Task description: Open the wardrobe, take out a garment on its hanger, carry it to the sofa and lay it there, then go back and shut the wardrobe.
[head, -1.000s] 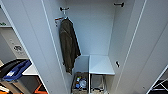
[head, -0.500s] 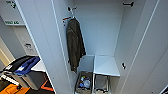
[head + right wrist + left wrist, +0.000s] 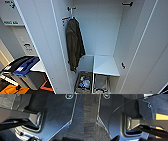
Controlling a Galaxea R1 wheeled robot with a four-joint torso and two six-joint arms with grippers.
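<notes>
Wardrobe open, both doors swung wide. Inside, an olive-brown jacket hangs near the left wall from a hook at the top; it hides its hanger. Low white shelf at right, bins with clutter beneath. Dark hooks on the right wall. Outside at left: a dark and blue bin. Wrist views give robot plates over dark carpet; both grippers are open
</notes>
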